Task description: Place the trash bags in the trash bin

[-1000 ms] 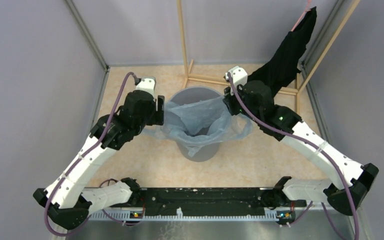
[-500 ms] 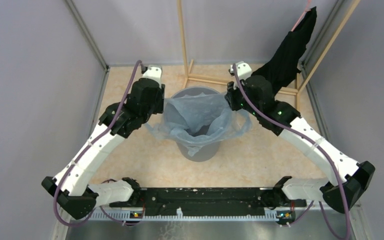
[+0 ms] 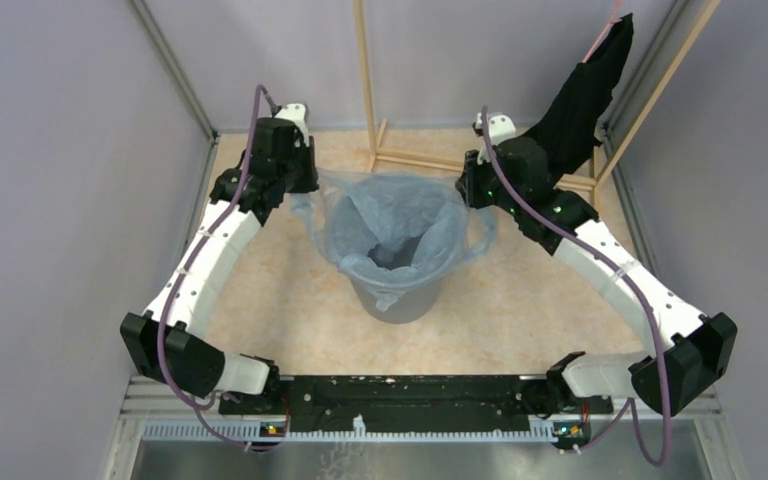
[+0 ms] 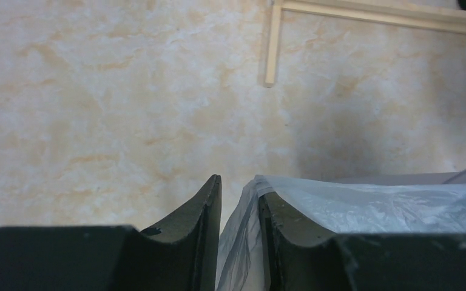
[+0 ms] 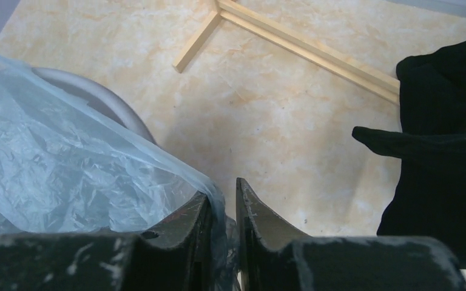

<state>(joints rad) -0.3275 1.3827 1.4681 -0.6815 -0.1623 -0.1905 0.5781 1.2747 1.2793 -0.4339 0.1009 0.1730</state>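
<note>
Pale-blue bag drapes over the bin in the middle of the table, its mouth stretched left to right. The left gripper stands part open around its left edge, the right gripper clenches its right; the bin's opening lies below, between both jaws.

I'm seeing the translucent pale-blue plastic bag crinkling, thin and faintly glossy, over the smooth round grey plastic bin. My right gripper is showing scuffed matt black fingers. The black cloth garment is looking matt, the pale wooden frame bare.
</note>
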